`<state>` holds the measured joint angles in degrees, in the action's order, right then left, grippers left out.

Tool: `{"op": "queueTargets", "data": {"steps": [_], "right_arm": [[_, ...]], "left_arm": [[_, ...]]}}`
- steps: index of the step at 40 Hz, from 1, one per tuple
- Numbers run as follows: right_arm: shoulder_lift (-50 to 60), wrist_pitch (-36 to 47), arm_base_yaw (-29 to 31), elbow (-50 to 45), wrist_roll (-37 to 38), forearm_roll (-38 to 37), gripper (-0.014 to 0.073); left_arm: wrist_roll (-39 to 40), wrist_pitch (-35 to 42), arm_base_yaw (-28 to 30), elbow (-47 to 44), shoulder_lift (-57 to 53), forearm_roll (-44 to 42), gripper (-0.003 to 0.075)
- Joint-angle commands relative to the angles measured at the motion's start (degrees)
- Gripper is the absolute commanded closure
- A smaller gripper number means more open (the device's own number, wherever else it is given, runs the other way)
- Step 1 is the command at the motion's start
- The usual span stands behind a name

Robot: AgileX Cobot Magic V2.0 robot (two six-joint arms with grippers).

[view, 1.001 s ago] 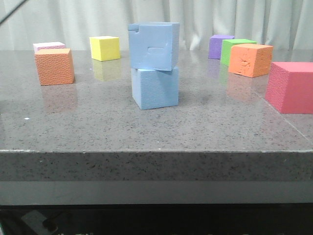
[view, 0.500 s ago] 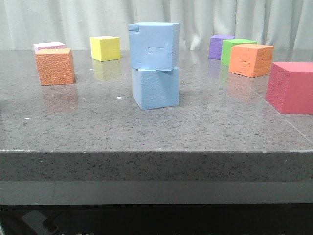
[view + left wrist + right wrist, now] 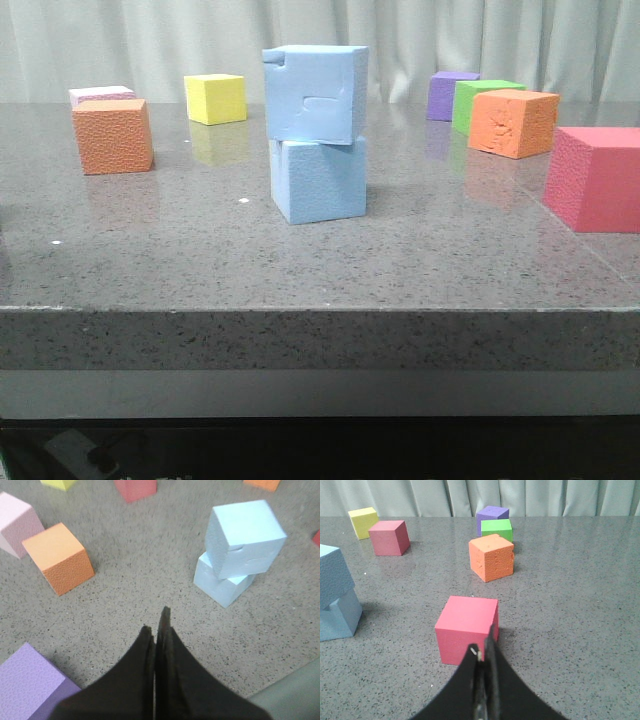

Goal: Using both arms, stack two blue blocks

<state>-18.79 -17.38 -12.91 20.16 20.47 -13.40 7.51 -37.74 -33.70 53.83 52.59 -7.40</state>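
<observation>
The notched, dented blue block (image 3: 314, 93) stands on top of the plain blue block (image 3: 318, 179) at the table's middle, turned a little against it. The stack also shows in the left wrist view, upper block (image 3: 246, 537) on lower block (image 3: 220, 582), and at the edge of the right wrist view, upper block (image 3: 332, 575) on lower block (image 3: 340, 617). My left gripper (image 3: 156, 625) is shut and empty, well short of the stack. My right gripper (image 3: 484, 647) is shut and empty, just before a pink cube (image 3: 466, 629). Neither arm shows in the front view.
On the left stand an orange cube (image 3: 112, 135), a pale pink cube (image 3: 99, 95) and a yellow cube (image 3: 214, 98). On the right stand a purple cube (image 3: 451, 94), a green cube (image 3: 482, 100), an orange cube (image 3: 512, 122) and a large pink cube (image 3: 598, 178). A lilac cube (image 3: 27, 687) lies beside my left gripper.
A dark arm part at the front view's top left corner has left the view. The stacked blocks have not moved.
</observation>
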Motion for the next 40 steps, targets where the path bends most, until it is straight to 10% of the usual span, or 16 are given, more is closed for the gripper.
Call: {"op": "queueTargets", "data": {"steps": [1, 19, 40], "right_arm": [[-0.4, 4.7, 0.3, 1.5, -0.5, -1.2, 0.0661], [-0.4, 4.7, 0.3, 1.5, -0.5, -1.2, 0.0662], [-0.4, 4.7, 0.3, 1.5, -0.5, -1.2, 0.0663]], "left_arm": [[-0.1, 10.1, -0.1, -4.9, -6.8, -0.4, 0.0738], [-0.1, 23.1, -0.1, -23.9, -34.9, 0.0, 0.0738], [-0.1, 23.3, -0.1, -23.9, -36.8, 0.0, 0.0738]]}}
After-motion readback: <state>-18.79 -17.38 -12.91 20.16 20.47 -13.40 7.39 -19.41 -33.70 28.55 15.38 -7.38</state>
